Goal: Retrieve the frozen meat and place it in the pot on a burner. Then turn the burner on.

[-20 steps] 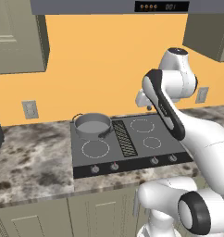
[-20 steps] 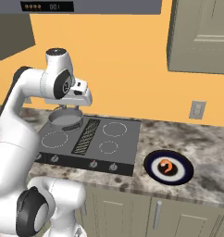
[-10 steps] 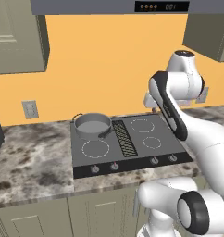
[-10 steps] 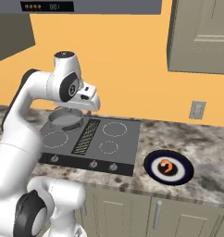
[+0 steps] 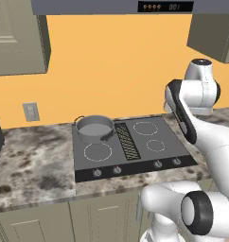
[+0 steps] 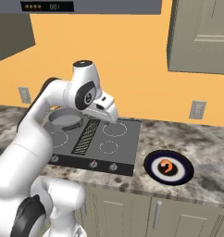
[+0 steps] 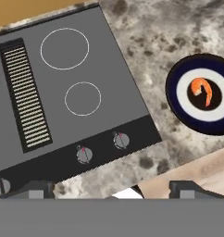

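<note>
While the tool hangs high over the front right of the cooktop, its two dark fingertips stand wide apart with nothing between them, so it carries nothing. The pot sits on the rear left burner, against the orange wall; its inside looks plain grey, and no meat can be seen in it. To the right of the cooktop, on the mottled surface, a dark plate with a white ring holds the frozen meat, a small orange item that looks like a shrimp. The chief risk is a wrong pick: taking the orange item for the meat would put the wrong food in the pot. A second risk lies in the row of knobs along the front edge, which look alike and sit close together; turning one that does not serve the rear left burner would heat an empty ring. Coming in too low over the pot with the meat could also clip the pot's rim and shift it off its burner.
</note>
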{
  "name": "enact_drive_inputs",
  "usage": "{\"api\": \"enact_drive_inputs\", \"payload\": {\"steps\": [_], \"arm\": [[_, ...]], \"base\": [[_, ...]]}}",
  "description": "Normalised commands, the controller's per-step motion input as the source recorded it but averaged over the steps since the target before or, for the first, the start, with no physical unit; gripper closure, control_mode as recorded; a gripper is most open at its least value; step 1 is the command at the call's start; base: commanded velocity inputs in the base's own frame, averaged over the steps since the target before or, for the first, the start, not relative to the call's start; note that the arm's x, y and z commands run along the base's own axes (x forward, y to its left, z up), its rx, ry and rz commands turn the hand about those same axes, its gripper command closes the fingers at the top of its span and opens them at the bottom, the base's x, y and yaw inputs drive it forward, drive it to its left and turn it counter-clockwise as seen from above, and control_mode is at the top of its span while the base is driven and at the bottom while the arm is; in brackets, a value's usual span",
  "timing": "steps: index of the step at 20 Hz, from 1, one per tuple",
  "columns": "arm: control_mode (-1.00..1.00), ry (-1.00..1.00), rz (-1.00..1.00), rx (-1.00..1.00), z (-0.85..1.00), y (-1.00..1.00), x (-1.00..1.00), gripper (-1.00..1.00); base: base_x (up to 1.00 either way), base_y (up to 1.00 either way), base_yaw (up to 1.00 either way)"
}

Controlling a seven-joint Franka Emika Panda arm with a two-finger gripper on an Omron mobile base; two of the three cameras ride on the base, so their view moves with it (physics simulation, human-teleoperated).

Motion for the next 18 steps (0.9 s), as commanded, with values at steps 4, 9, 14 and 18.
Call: {"api": "enact_drive_inputs", "payload": {"steps": [4, 9, 14, 18], "arm": [[-1.00, 0.00, -0.29, -0.01, -0.33, -0.63, 0.00, -1.00], [-1.00, 0.00, -0.15, 0.00, -0.26, -0.59, 0.00, -1.00], [-1.00, 0.00, -0.10, 0.00, -0.27, -0.52, 0.00, -1.00], [-1.00, 0.00, -0.10, 0.00, -0.24, -0.40, 0.00, -1.00]], "base": [[0.00, 0.00, 0.00], [0.00, 0.00, 0.00], [0.00, 0.00, 0.00], [0.00, 0.00, 0.00]]}}
